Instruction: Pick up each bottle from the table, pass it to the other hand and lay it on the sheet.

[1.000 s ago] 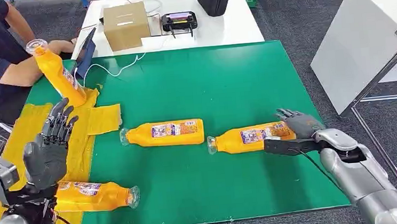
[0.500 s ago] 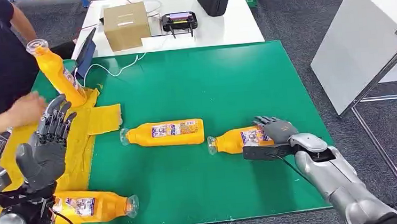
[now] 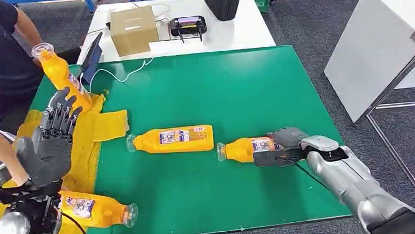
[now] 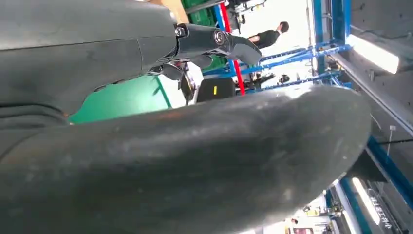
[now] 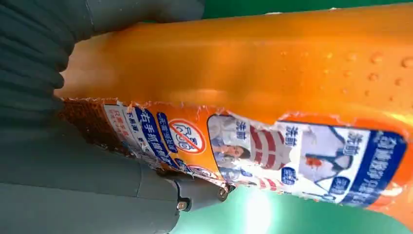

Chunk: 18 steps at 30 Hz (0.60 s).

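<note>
The bottle point(image 3: 247, 148) lies on the green surface point(image 3: 236, 87) with our right hand point(image 3: 287, 143) fingers closed around it. One bottle point(image 3: 94, 209) rests on the yellow sheet point(image 3: 95, 126); our left hand point(image 3: 48, 146) spreads wide, empty.

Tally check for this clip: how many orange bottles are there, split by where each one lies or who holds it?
On the yellow sheet: 1
On the green mat, free: 1
Under the right hand: 1
Upright at the sheet's far corner: 1
Total: 4 bottles
</note>
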Motion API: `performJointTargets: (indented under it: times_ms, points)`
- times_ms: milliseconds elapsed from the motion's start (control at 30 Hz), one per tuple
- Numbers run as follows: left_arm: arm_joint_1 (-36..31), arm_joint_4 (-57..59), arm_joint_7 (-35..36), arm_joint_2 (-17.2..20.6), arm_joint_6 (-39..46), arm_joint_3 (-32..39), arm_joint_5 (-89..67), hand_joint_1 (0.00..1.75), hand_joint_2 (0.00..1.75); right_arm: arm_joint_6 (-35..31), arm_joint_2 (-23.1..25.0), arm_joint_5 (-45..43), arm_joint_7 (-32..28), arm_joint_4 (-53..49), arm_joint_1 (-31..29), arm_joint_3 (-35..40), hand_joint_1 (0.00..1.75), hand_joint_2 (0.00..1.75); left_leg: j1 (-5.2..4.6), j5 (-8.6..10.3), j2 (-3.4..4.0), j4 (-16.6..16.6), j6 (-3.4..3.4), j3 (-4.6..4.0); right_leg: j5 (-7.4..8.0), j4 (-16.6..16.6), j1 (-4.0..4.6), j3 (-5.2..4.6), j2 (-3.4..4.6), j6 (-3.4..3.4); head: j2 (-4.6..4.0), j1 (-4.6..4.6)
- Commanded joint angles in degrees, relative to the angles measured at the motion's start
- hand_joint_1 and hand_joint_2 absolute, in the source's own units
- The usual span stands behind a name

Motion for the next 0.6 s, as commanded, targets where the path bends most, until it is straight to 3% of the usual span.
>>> performJointTargets:
  times_ms: [33,67,167,267,300,367,467,600]
  points:
    - [9.0,-1.8,0.9,-2.2,-0.6,2.8,2.8,0.00,0.00,-11.1,3.7,-12.9,7.0,-24.3,17.9,-17.3,1.75,1.75,0.06,0.11,-0.25,-0.1,-0.05,-0.07,0.09,-0.2,0.06,0.06,0.08,-0.09,0.00,0.00]
    - [11.0,-3.2,0.4,-2.6,-1.2,3.5,3.1,0.00,0.00,-8.4,3.7,-15.1,9.3,-32.3,20.6,-18.7,1.75,1.75,0.05,0.04,-0.04,-0.2,-0.05,0.09,0.08,-0.2,0.05,0.20,0.25,-0.09,0.00,0.00]
    - [11.1,-3.5,0.5,-2.9,-1.4,3.4,3.2,0.00,0.00,-7.2,3.4,-15.4,10.7,-34.9,21.5,-19.1,1.75,1.75,0.02,-0.02,0.03,-0.1,-0.06,-0.12,0.03,0.0,0.02,0.56,0.32,-0.09,0.00,0.00]
    - [12.3,-4.4,0.9,-3.8,-2.3,3.1,4.6,0.00,0.00,-5.4,7.3,-29.3,5.0,-47.1,24.8,-22.9,1.75,1.75,0.01,0.01,-0.07,0.0,-0.09,-0.40,0.03,0.0,0.02,0.27,0.28,-0.12,0.00,0.02]
    - [13.2,-5.0,0.9,-4.1,-2.6,2.4,4.9,0.00,1.75,-5.4,8.1,-32.2,4.8,-53.6,26.0,-22.5,1.75,1.75,-0.01,0.01,0.00,0.0,-0.09,-0.55,0.05,0.1,0.01,0.09,0.30,-0.10,0.00,0.04]
    - [13.8,-5.5,0.9,-4.3,-2.2,1.6,4.8,0.00,1.75,-5.0,8.3,-33.4,8.1,-59.0,26.7,-21.1,1.75,1.75,-0.09,0.01,-0.04,0.0,-0.04,-0.62,0.02,0.2,-0.06,0.05,0.18,-0.03,0.00,0.07]
    - [14.3,-6.4,1.0,-4.7,-2.0,-0.4,4.9,0.00,1.75,-6.7,9.4,-36.7,5.3,-64.2,27.6,-19.4,1.75,1.75,-0.05,-0.05,0.10,0.1,-0.11,-0.92,-0.01,0.4,-0.02,-0.36,0.45,-0.12,0.00,-0.02]
    - [13.5,-7.6,1.9,-4.8,-2.1,-5.1,5.9,0.00,1.75,-7.8,10.3,-35.4,8.1,-63.7,26.1,-13.9,1.75,1.75,-0.03,0.00,-0.10,0.1,-0.07,-0.99,-0.02,0.3,-0.01,-0.38,0.24,-0.09,0.00,-0.02]
